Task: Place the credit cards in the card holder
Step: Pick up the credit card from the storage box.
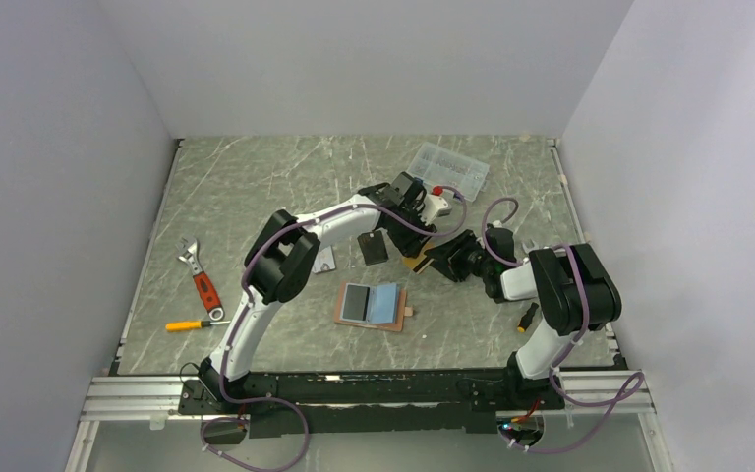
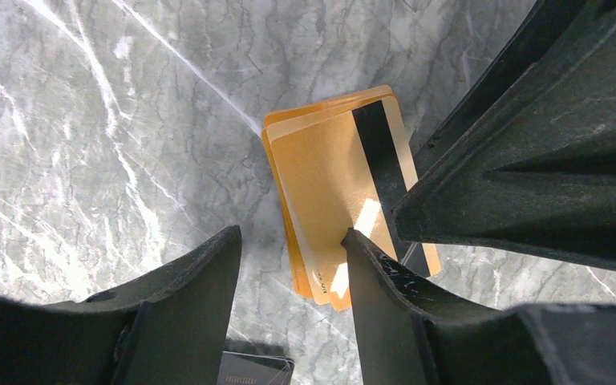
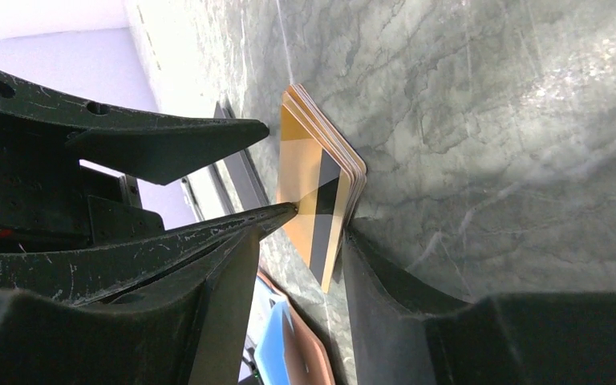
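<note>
Top external view: both arms meet over the credit cards [image 1: 415, 264] — an orange-gold stack on the marbled table [image 1: 256, 187], just beyond the card holder [image 1: 374, 305]. The holder lies unfolded with its blue-grey pockets up, evidently ready to receive them. The left gripper [image 2: 290, 238] has its jaws apart, with one fingertip [image 2: 361, 249] over the stack's near end, seemingly to pin it. The right gripper [image 3: 303, 233] sits low at the side, jaws apart astride the striped end (a gap shows beside the cards, so nothing looks clamped) — probably because thin cards lying flat must be tipped up before any pinch. A small black rectangle [image 1: 372, 248] lies near the stack.
</note>
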